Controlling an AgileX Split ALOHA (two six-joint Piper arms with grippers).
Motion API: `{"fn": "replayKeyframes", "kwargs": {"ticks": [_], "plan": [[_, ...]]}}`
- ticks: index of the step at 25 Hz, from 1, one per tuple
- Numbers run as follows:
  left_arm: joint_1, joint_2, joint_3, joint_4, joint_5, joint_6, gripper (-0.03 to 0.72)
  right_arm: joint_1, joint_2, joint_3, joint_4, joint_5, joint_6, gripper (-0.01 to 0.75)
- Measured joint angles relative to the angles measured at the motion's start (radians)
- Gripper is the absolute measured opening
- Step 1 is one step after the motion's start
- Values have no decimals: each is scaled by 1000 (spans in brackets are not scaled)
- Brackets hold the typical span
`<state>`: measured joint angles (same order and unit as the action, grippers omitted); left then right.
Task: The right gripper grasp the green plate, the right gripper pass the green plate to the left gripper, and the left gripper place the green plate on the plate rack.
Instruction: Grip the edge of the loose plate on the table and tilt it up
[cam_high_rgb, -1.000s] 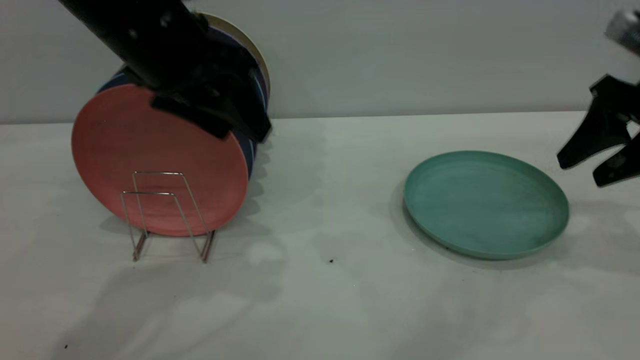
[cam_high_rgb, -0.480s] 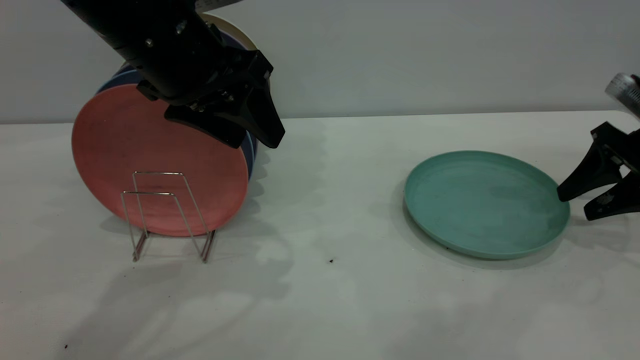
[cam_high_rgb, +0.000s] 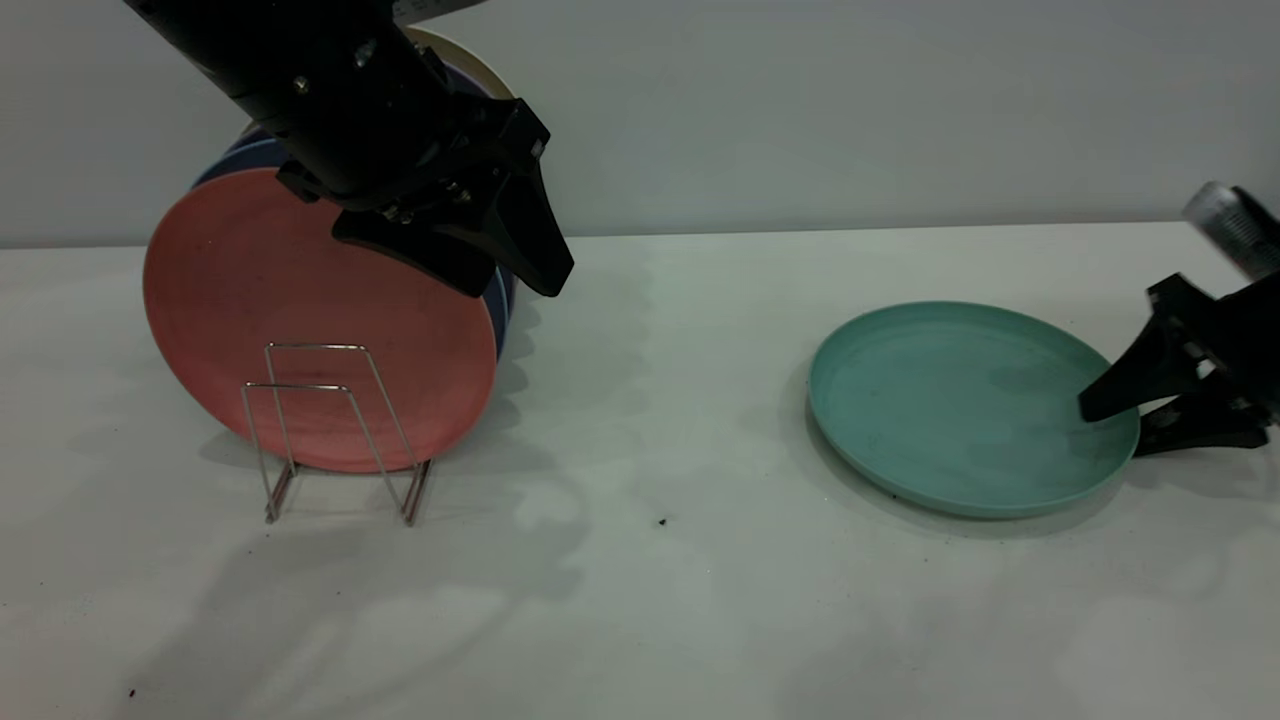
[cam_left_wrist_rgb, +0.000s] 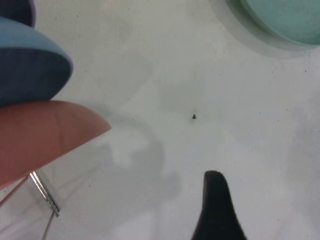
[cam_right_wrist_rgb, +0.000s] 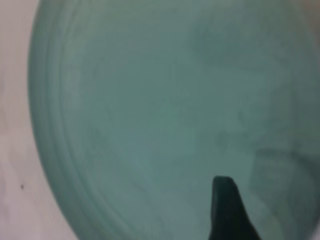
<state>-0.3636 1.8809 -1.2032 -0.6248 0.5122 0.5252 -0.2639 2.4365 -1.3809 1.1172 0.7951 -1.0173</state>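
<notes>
The green plate (cam_high_rgb: 960, 405) lies flat on the white table at the right. My right gripper (cam_high_rgb: 1115, 430) is open at the plate's right rim, with one finger over the inside of the plate and the other low outside the rim. In the right wrist view the plate (cam_right_wrist_rgb: 150, 100) fills the picture and one finger (cam_right_wrist_rgb: 225, 210) hovers over it. My left gripper (cam_high_rgb: 510, 285) is open and empty, held in the air in front of the plates on the plate rack (cam_high_rgb: 335, 430). One left finger (cam_left_wrist_rgb: 215, 210) shows in the left wrist view, with the plate's edge (cam_left_wrist_rgb: 285, 20) far off.
A salmon-pink plate (cam_high_rgb: 300, 300) stands upright in the rack, with blue plates (cam_high_rgb: 230, 160) and a cream one (cam_high_rgb: 470, 60) behind it. The rack's two front wire loops hold nothing. A small dark speck (cam_high_rgb: 661, 521) lies on the table between rack and green plate.
My right gripper has come down and moved left, from above and beside the plate to its right rim. My left gripper swung a little to the right, then stayed almost still.
</notes>
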Motion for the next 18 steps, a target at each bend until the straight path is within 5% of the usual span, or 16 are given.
{"fn": "replayKeyframes", "kwargs": {"ticks": [6, 11, 18], "plan": [[0, 0, 0, 0, 0, 0, 538, 74, 27, -38, 20, -34, -9, 339], [0, 0, 0, 0, 0, 0, 538, 127, 33, -39, 35, -91, -41, 38], [-2, 20, 0, -40, -3, 0, 538, 153, 44, -39, 119, 42, -206, 13]]}}
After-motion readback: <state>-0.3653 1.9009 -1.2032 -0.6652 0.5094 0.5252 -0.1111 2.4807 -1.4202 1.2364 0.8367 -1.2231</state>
